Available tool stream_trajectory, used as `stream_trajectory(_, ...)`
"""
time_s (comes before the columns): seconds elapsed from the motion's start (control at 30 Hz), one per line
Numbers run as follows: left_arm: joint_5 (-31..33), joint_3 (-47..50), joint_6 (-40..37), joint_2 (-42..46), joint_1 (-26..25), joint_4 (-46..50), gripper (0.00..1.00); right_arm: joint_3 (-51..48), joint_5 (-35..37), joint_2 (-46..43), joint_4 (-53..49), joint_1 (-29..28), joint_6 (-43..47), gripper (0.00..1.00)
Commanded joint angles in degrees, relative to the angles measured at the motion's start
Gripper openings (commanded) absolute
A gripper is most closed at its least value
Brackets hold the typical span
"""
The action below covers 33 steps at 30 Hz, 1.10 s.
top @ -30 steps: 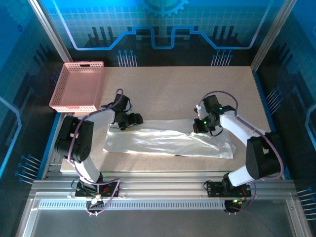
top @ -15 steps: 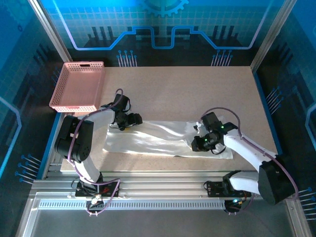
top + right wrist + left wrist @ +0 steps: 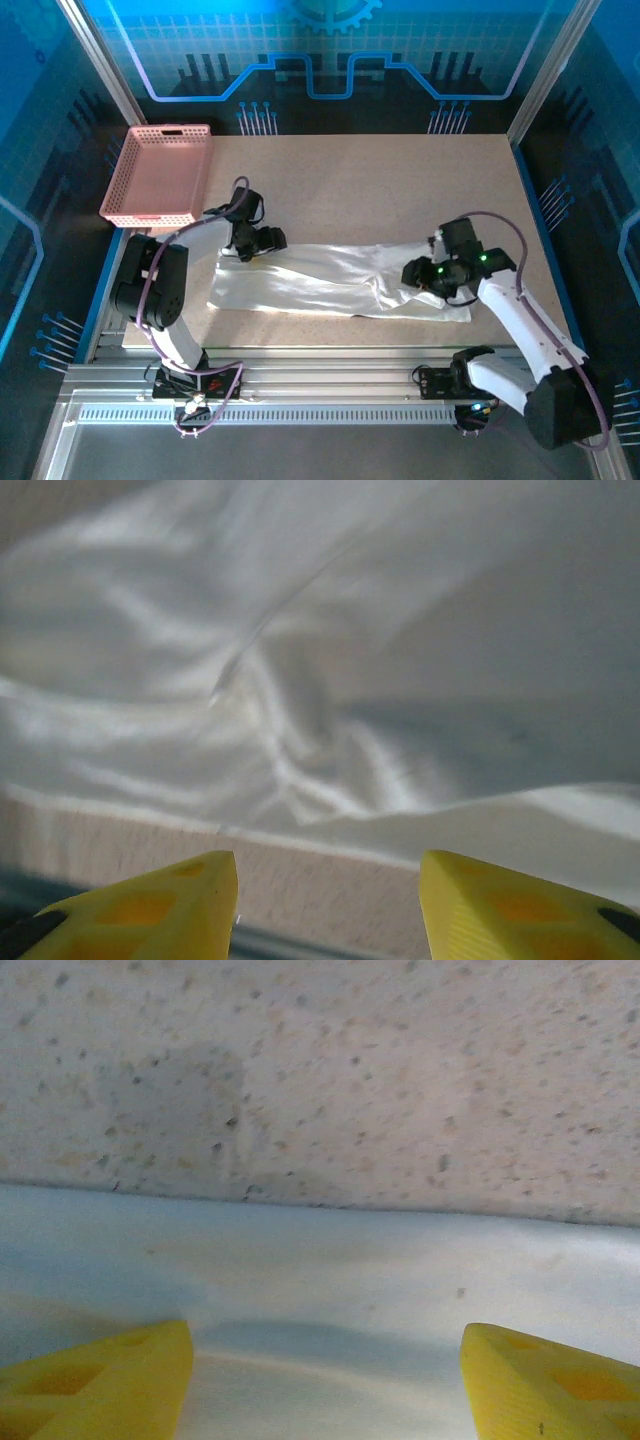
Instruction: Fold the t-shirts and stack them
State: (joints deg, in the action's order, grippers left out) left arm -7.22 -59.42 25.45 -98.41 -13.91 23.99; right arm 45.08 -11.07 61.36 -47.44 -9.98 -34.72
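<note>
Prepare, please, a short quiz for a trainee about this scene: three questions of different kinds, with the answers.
1. Multiple choice: where does the pink basket stand? A) at the far left corner of the table; B) at its near right corner; C) between the arms' bases.
2. True or false: the right gripper is shut on the white t-shirt.
3. Short answer: which gripper is at the t-shirt's left end, and are its fingers apart or together?
Key: 1. A. 2. False: its fingers stand apart with nothing between them. 3. The left gripper; apart.
</note>
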Motion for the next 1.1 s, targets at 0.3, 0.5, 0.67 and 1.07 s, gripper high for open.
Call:
stream_trajectory(0.3, -12.9, -16.5, 2.2, -2.1, -21.2, 2.3, 0.72, 0.6, 6.7, 8.7, -5.1, 12.0, -0.1, 0.54)
stream_trajectory(0.5, -17.8, -21.6, 0.6, -9.3, -30.0, 3.2, 0.66, 1.4, 4.3, 9.5, -3.7, 14.4, 1.2, 0.55)
stream_trajectory(0.67, -18.9, -25.4, -0.7, -14.5, -34.7, 4.0, 0.65, -0.4, 4.4, 10.9, -3.6, 15.1, 1.4, 0.54)
stream_trajectory(1.07, -13.2, -32.9, -3.6, -23.1, -39.9, 12.6, 0.60, -2.7, 2.9, 12.0, 1.3, 15.2, 0.4, 0.56)
